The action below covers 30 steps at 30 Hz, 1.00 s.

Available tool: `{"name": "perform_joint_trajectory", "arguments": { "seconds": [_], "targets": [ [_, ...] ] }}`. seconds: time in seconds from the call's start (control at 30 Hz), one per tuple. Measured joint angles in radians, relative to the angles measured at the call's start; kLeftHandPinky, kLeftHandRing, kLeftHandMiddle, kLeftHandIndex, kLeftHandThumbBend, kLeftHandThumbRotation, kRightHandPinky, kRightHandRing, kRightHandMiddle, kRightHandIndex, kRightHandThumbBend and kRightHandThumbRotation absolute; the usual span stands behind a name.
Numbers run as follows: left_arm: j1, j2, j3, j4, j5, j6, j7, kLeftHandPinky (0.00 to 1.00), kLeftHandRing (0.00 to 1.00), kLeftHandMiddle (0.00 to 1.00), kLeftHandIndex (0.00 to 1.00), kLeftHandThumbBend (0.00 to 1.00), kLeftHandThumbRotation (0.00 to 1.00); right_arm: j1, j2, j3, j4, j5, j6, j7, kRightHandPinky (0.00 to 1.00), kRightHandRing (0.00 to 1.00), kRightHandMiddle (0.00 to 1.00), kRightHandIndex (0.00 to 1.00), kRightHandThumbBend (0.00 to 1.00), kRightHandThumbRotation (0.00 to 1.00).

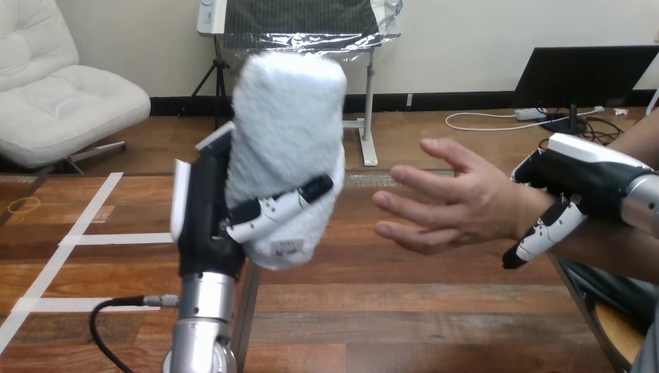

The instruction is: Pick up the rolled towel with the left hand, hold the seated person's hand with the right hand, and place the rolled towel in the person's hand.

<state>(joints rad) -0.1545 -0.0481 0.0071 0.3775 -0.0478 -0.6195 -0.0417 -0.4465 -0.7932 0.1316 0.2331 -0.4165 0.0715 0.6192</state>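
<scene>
The rolled towel (287, 140) is pale blue-white and fluffy, held upright and high at centre left. My left hand (206, 210) is shut on it, thumb curled across its lower front. The person's hand (451, 203) reaches in from the right, palm toward the towel with fingers spread, a short gap away. My right hand (579, 183) grips the person's wrist at the right edge, its fingers over the top and its thumb curled underneath.
The wooden table (404, 326) spans the lower view. White tape lines (85, 233) mark its left part. The person's forearm (614, 252) runs out to the right edge.
</scene>
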Motion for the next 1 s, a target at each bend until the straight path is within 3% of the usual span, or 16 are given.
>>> {"name": "perform_joint_trajectory", "arguments": {
  "seconds": [0.5,1.0],
  "targets": [
    [-0.023,0.0,-0.008,0.18,0.003,-0.064,-0.03,0.26,0.32,0.37,0.39,0.58,0.0,-0.031,0.0,-0.001,-0.033,0.007,0.019,0.023,0.22,0.3,0.37,0.39,0.93,0.08],
    [-0.036,-0.001,-0.029,0.302,0.015,-0.111,-0.033,0.28,0.33,0.39,0.4,0.6,0.0,-0.064,0.002,0.0,-0.045,0.017,0.017,0.034,0.21,0.29,0.35,0.37,0.94,0.07]
  ]
}}
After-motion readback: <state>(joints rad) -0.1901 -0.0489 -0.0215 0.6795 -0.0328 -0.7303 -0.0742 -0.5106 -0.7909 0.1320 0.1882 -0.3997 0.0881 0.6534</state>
